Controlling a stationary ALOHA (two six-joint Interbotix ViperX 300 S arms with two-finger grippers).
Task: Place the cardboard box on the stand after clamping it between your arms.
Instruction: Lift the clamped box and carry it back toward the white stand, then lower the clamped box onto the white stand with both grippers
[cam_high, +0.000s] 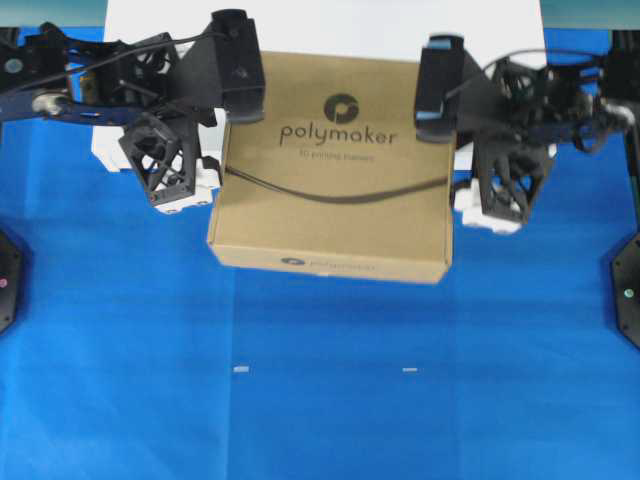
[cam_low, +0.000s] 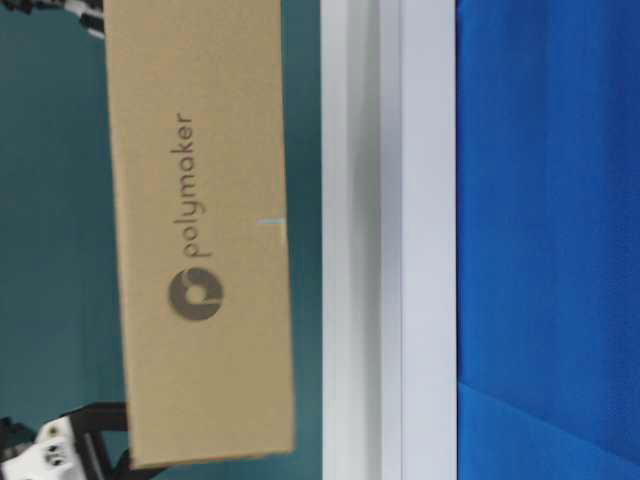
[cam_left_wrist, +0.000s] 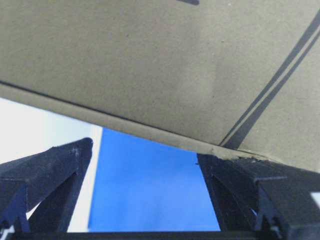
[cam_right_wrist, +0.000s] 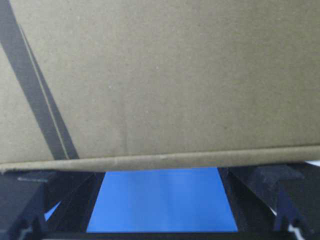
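Observation:
The cardboard box, brown with the "polymaker" logo and a curved dark line, is clamped between my two arms over the front edge of the white stand. The table-level view shows the box held clear above the stand. My left gripper presses the box's left side and my right gripper presses its right side. Both have jaws spread wide, empty between them. In the left wrist view the gripper meets the box edge. The right wrist view shows that gripper against the box's side.
The blue table cloth covers the table in front of the stand, with two small white marks on it. Black arm bases sit at the left edge and the right edge.

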